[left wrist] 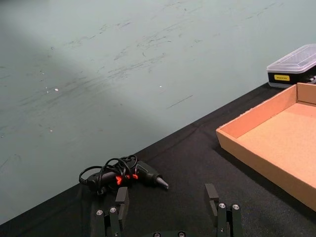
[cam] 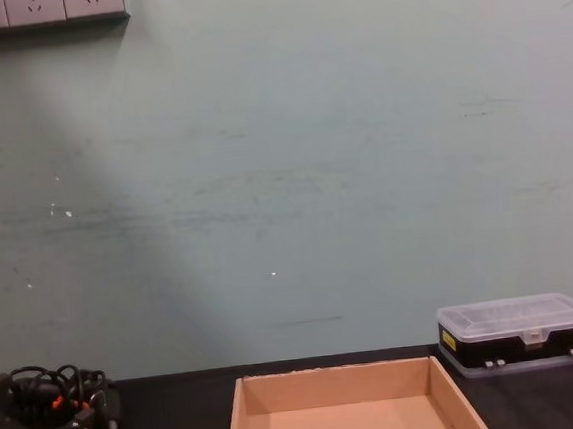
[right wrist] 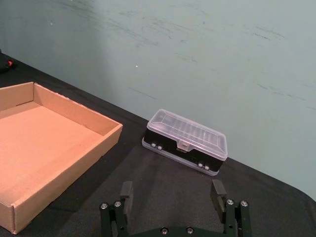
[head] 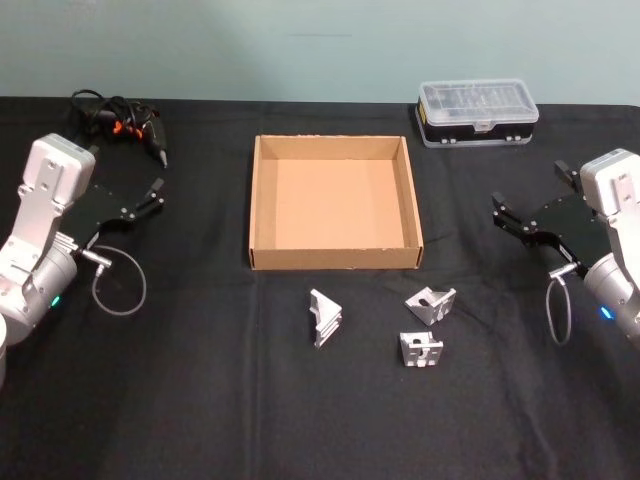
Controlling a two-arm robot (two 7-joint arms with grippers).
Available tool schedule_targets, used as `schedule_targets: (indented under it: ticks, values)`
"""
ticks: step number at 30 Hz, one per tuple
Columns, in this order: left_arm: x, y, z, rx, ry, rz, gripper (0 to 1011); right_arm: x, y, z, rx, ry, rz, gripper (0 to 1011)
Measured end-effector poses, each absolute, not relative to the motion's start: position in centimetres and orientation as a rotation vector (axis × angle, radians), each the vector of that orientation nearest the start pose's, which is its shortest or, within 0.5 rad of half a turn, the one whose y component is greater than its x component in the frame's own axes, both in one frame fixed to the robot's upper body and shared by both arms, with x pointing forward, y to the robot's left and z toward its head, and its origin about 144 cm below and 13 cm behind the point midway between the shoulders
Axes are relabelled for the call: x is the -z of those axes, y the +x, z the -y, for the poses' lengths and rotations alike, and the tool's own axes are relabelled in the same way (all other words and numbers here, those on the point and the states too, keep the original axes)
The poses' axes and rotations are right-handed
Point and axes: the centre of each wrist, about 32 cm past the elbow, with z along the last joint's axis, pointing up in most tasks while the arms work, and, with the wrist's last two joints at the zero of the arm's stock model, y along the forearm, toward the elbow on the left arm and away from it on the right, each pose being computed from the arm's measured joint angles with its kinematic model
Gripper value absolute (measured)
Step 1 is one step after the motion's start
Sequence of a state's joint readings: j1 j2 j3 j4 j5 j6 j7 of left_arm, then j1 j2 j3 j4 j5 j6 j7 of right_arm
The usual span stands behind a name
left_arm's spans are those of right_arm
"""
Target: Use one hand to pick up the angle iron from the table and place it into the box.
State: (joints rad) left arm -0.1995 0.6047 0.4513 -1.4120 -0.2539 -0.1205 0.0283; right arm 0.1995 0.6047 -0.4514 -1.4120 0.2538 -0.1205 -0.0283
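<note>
I see the big black table (head: 200,400). The brown box (head: 335,200) sits in the middle of it. My left gripper (head: 157,195) hangs over the table left of the box, fingers wide apart. My right gripper (head: 500,212) hangs on the right side, fingers apart too. Three small angle irons lie on the table just in front of the box: the left angle iron (head: 325,318), the right angle iron (head: 431,304) and the near angle iron (head: 421,349).

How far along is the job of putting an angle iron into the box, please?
Nothing done yet: the box is empty. Nothing in hand: left gripper and right gripper sit open at the sides. Remaining: pick one of three angle irons off the table and place it.
</note>
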Motion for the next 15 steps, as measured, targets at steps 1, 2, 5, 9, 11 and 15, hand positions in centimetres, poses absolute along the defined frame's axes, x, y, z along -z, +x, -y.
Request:
schedule_targets:
  ticks: [1,2,5,9,11,15]
  values:
    - [-113.98,48.86,-30.97,-1.248,0.304,0.285,1000,-113.98,48.86,30.96,1.248,-0.304,0.285,1003]
    - [-113.98,48.86,-30.97,-1.248,0.305,0.285,1000,-113.98,48.86,30.96,1.248,-0.304,0.285,1003]
    - [-113.97,48.86,-30.97,-1.248,0.305,0.285,1000,-113.98,48.86,30.96,1.248,-0.304,0.285,1003]
    - [-113.98,48.86,-30.97,-1.248,0.304,0.285,1000,-113.98,48.86,30.97,1.248,-0.304,0.285,1003]
    - [-113.98,48.86,-30.97,-1.248,0.305,0.285,1000,-113.98,48.86,30.96,1.248,-0.304,0.285,1003]
    - [-113.98,48.86,-30.97,-1.248,0.304,0.285,1000,-113.98,48.86,30.96,1.248,-0.304,0.285,1003]
